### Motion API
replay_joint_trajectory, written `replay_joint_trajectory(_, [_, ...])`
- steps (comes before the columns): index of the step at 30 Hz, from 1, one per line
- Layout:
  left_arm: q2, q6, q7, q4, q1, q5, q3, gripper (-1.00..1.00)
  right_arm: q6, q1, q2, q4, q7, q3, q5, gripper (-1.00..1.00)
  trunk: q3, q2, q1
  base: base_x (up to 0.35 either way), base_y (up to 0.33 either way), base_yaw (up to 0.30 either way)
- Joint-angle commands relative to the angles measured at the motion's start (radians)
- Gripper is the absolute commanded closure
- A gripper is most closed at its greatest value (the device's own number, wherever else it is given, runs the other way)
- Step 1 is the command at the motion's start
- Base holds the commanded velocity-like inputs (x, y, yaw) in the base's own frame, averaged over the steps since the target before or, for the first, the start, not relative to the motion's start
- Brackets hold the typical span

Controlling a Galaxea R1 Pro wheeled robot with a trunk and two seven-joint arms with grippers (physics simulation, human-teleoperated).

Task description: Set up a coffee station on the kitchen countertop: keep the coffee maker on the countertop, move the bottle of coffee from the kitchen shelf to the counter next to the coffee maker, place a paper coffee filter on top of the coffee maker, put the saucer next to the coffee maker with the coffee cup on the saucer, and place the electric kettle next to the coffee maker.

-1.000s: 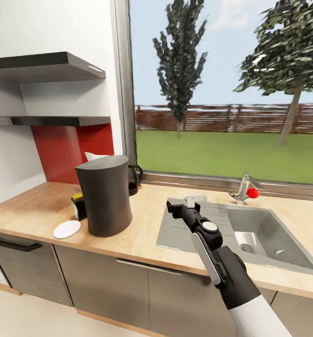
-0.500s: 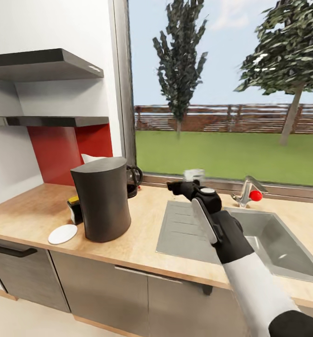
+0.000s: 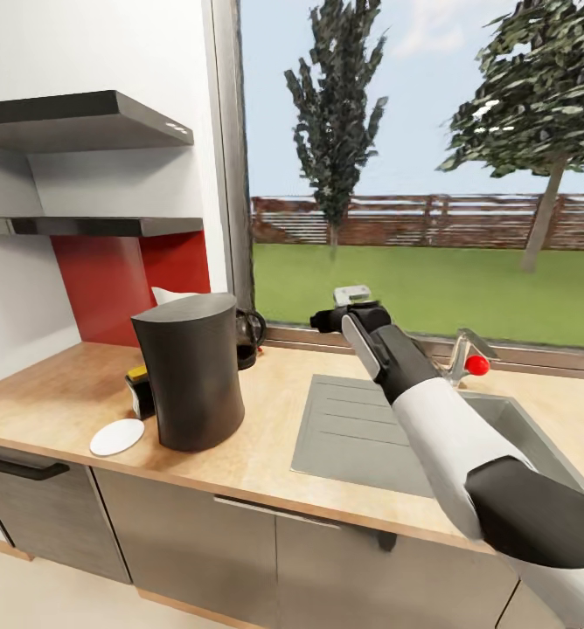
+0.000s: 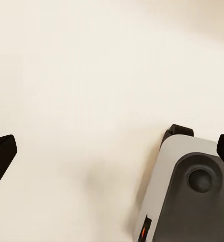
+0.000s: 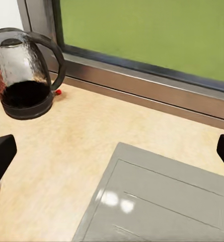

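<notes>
The tall dark grey coffee maker [image 3: 191,374] stands on the tan countertop [image 3: 274,437]. A white paper coffee filter [image 3: 170,295] peeks out behind its top. At its left side sit the bottle of coffee [image 3: 139,390], with a yellow lid, and the white saucer [image 3: 117,436]. The electric kettle [image 3: 251,335] [image 5: 22,75] stands behind it by the window. My right gripper [image 3: 321,321] [image 5: 112,151] hovers open and empty above the counter, right of the kettle. My left gripper [image 4: 112,154] is open over pale floor. The black kitchen shelf [image 3: 100,225] looks bare. The coffee cup is out of view.
A steel sink with a drainboard [image 3: 362,428] [image 5: 162,201] lies right of the coffee maker, with a red-knobbed tap [image 3: 467,358] at the window sill. A second black shelf [image 3: 91,118] hangs higher on the wall. A grey part of the robot [image 4: 187,191] is below my left gripper.
My right arm has risen from over the sink and reached forward toward the window and kettle. The camera shifted slightly a second ago; the counter items have not moved.
</notes>
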Motion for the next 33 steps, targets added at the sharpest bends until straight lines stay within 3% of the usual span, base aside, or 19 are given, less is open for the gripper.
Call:
replay_joint_trajectory(1, [0.0, -0.002, -0.001, 0.001, -0.001, 0.0, 0.007, -1.0, 0.002, -0.002, 0.002, 0.002, -0.008, 0.003, -0.011, -1.0, -0.002, -0.001, 0.0, 0.027, 0.0, 0.0])
replay_joint_trajectory(4, [0.0, -0.002, 0.0, 0.001, -0.001, 0.0, 0.007, -1.0, -0.017, -0.004, 0.004, 0.006, 0.022, 0.005, -0.011, -1.0, -0.002, -0.001, 0.0, 0.157, 0.0, 0.0])
replay_joint_trajectory(9, [0.0, -0.001, 0.001, 0.001, 0.0, 0.0, 0.007, -1.0, -0.097, -0.003, -0.002, 0.064, 0.183, 0.005, -0.007, -1.0, -0.002, -0.001, 0.0, 0.234, 0.0, 0.0])
replay_joint_trajectory(13, [0.0, -0.001, 0.001, 0.001, -0.001, 0.001, 0.007, -1.0, -0.147, -0.003, -0.005, 0.116, 0.206, 0.005, -0.005, -1.0, -0.002, -0.001, 0.0, 0.039, 0.0, 0.0])
replay_joint_trajectory(20, [0.0, -0.001, 0.001, 0.001, -0.001, 0.001, 0.007, -1.0, -0.165, -0.001, -0.026, 0.13, 0.21, 0.006, -0.007, -1.0, -0.002, -0.001, 0.0, 0.023, 0.0, 0.0])
replay_joint_trajectory(26, [0.0, -0.001, 0.001, 0.001, -0.001, 0.001, 0.007, -1.0, -0.212, 0.004, -0.029, 0.182, 0.22, 0.007, -0.008, -1.0, -0.002, -0.001, 0.0, 0.27, 0.0, 0.0])
replay_joint_trajectory(31, [0.001, -0.001, 0.002, 0.0, -0.001, 0.001, 0.007, -1.0, -0.302, 0.005, -0.032, 0.272, 0.372, 0.006, -0.005, -1.0, -0.002, -0.001, 0.0, 0.1, 0.0, 0.0])
replay_joint_trajectory(33, [0.001, -0.001, 0.002, 0.001, -0.001, 0.001, 0.007, -1.0, -0.31, 0.005, -0.036, 0.28, 0.392, 0.006, -0.004, -1.0, -0.002, -0.001, 0.0, 0.013, 0.0, 0.019])
